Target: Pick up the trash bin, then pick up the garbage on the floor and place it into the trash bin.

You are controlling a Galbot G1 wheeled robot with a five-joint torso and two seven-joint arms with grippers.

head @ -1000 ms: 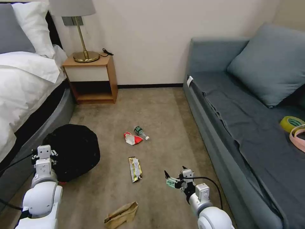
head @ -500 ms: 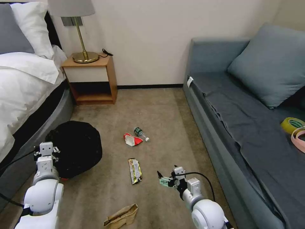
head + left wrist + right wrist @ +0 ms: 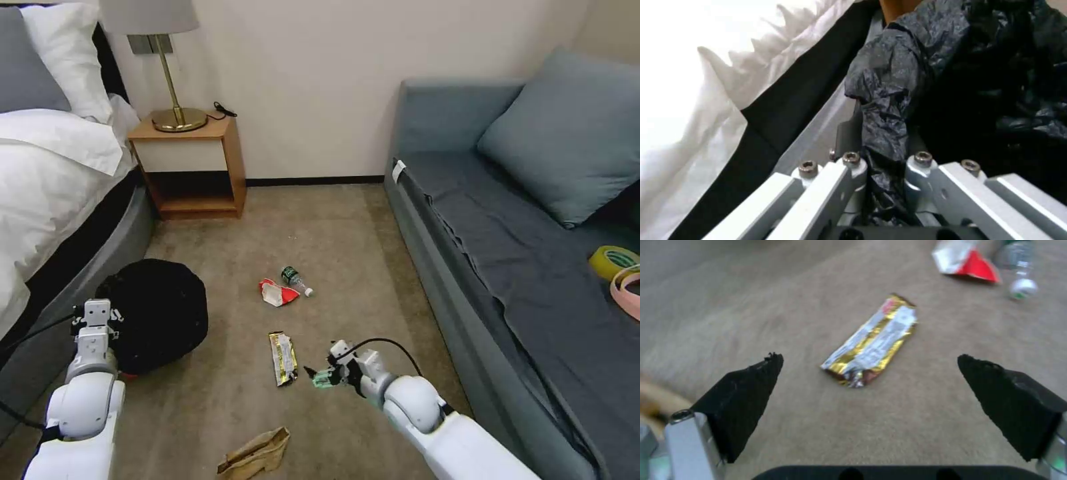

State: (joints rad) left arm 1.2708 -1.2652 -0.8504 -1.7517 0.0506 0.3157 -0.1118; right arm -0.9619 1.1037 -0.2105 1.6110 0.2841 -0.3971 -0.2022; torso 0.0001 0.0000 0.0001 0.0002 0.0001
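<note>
On the carpet between bed and sofa, head view: right gripper (image 3: 319,377) low beside the snack wrapper (image 3: 283,357); trash bin (image 3: 155,313) by the bed.

Left wrist view: left gripper (image 3: 884,156) clamped on bag-lined rim; liner may slip.

Right wrist view: jaws wide, straddling the wrapper; flat foil may skid from a shallow pinch.

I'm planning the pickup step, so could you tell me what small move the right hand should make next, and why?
Probably ease the right hand forward and down over the gold snack wrapper: its fingers are spread wide, the wrapper lies flat on the carpet just ahead between them, untouched. The left hand already grips the trash bin's black bag.
</note>
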